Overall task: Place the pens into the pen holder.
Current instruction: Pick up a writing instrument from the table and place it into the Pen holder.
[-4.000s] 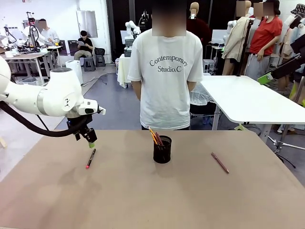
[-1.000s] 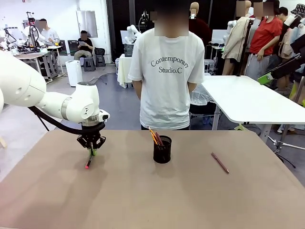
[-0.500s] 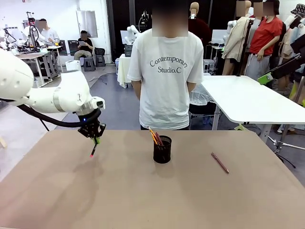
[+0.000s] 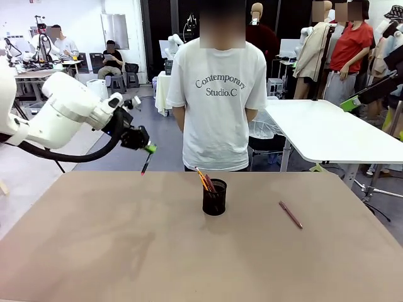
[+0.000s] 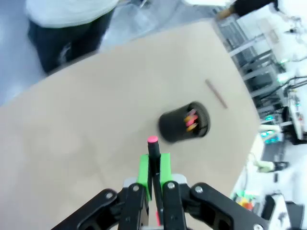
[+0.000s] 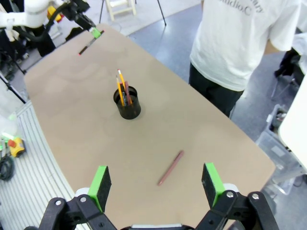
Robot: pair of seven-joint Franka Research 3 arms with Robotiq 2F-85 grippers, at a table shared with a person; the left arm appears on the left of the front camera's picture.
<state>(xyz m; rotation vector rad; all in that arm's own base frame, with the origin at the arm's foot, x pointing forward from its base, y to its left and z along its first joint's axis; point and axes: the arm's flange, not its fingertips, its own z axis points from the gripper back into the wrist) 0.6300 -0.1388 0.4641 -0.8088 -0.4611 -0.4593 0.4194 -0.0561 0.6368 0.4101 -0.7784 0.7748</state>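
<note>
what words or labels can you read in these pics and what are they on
"Contemporary Studio.C": on the chest of the person's white T-shirt, front view.
"udio.C": the same print, cut off by the top edge of the right wrist view.
Black pen: no print that can be read.
Anything in the background is too small or blurred to read.

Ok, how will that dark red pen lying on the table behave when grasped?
Likely stiff and light: the dark red pen is a thin, straight stick. Lying flat on the smooth table, it may well roll or skid if nudged sideways.
</note>
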